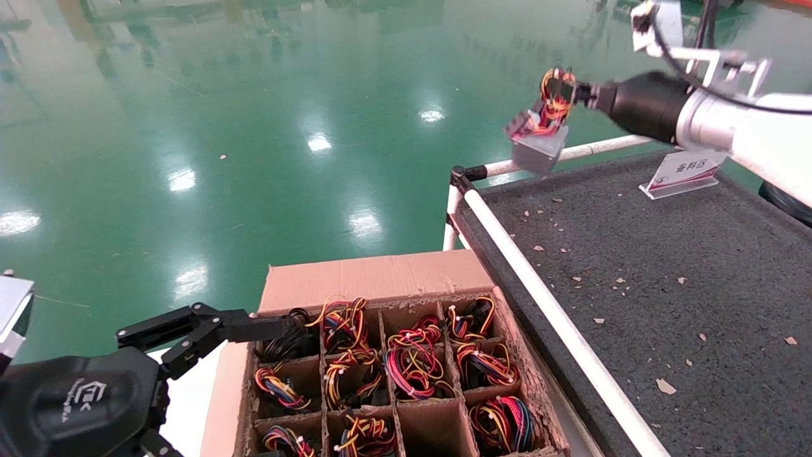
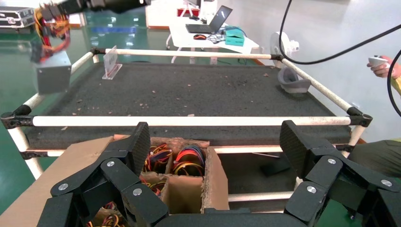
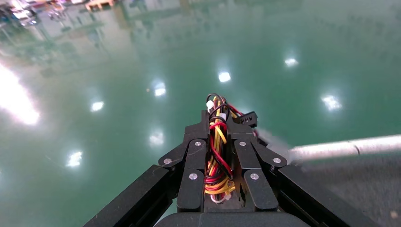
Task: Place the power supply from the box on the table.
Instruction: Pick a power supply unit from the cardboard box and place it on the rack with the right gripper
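**Power supply held in the air at the table's far corner**

Nearest the robot, the left gripper (image 1: 190, 333) reaches over the near-left edge of the box (image 1: 374, 279), its jaws spread wide and holding nothing. In the left wrist view the two black fingers (image 2: 135, 146) stand well apart, one above the carton's corner and the other out past its side.

The box sits just beside the table (image 1: 666, 266), against the white pipe rail (image 1: 545, 304) on the table's left edge. Its worn cardboard grid holds bundles of red, yellow and black wires (image 1: 412, 362) in most cells; at least one cell in the near row looks empty.

The table's dark speckled top carries scattered small scraps (image 1: 665, 386) and, near its far edge, a small sign stand (image 1: 682, 171).

Farthest out, the right gripper (image 1: 561, 89) hangs above the table's far-left corner, near the black corner joint (image 1: 458, 172). Its jaws are pressed together on the wire bundle of the power supply (image 1: 538, 149); the right wrist view shows the wires pinched between the two fingers (image 3: 196, 161). The grey unit dangles tilted below the gripper, clear of the table and touching nothing else, over the far rail with the green floor (image 1: 254, 127) behind it.
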`<state>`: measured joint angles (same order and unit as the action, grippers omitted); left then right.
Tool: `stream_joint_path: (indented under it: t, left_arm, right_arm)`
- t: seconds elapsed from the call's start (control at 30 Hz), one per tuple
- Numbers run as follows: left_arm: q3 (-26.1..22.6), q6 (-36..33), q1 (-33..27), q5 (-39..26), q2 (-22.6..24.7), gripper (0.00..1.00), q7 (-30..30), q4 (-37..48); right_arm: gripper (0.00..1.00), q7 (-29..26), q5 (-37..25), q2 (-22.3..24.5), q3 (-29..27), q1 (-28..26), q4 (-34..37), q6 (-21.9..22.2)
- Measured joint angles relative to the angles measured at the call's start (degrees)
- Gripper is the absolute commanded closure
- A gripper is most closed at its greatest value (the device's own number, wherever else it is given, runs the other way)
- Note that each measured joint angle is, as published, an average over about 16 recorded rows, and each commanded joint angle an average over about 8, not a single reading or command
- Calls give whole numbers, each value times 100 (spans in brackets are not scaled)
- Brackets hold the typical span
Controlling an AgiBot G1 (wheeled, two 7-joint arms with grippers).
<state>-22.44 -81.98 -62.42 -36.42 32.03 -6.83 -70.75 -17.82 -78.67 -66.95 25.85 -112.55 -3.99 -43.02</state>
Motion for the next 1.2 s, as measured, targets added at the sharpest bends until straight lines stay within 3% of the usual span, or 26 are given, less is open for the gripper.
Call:
stream_joint_path:
  t: [0.37,1.2]
  left_arm:
    - [0,0,0,0,0,0,0,0]
    - [0,0,0,0,0,0,0,0]
  right_arm:
    - [100,155,92,-230,-68,147,249,278]
    - [100,-179,109,-511,-75,194,494,-216]
